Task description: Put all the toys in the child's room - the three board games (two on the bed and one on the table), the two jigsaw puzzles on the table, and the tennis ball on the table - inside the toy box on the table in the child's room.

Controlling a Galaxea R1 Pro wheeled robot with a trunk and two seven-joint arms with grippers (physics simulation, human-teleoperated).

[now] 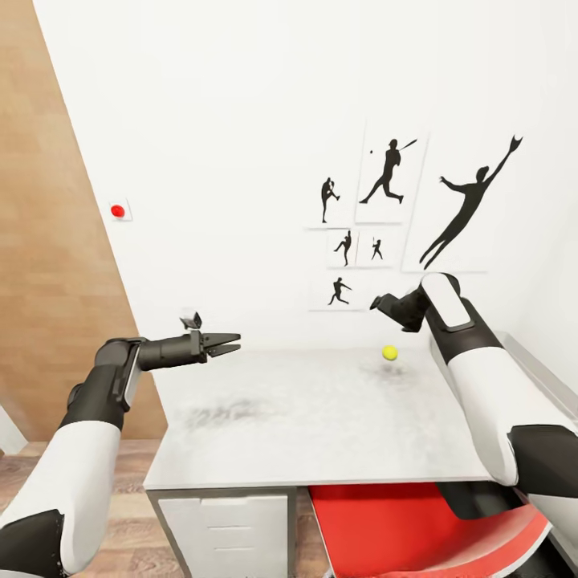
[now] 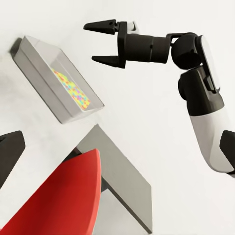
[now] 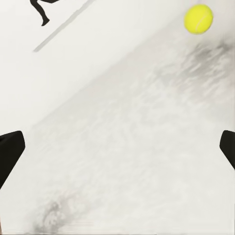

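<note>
The small yellow-green tennis ball [image 1: 389, 352] lies on the pale mottled table [image 1: 297, 417] near the back wall, and it also appears in the right wrist view [image 3: 198, 18]. My right gripper [image 1: 376, 304] hovers above and just left of the ball, open and empty [image 2: 104, 42]. My left gripper [image 1: 238, 342] is held over the table's back left corner, its dark fingertips [image 2: 10, 152] spread with nothing between them. In the left wrist view the light grey toy box [image 2: 36, 61] holds a multicoloured jigsaw puzzle [image 2: 72, 89]. The board games and the bed are out of view.
A red chair [image 1: 417, 526] is tucked under the table's front edge on the right. White drawers [image 1: 225, 530] sit under the table's left end. Black baseball silhouettes [image 1: 389, 172] and a red button [image 1: 118, 210] are on the white wall behind.
</note>
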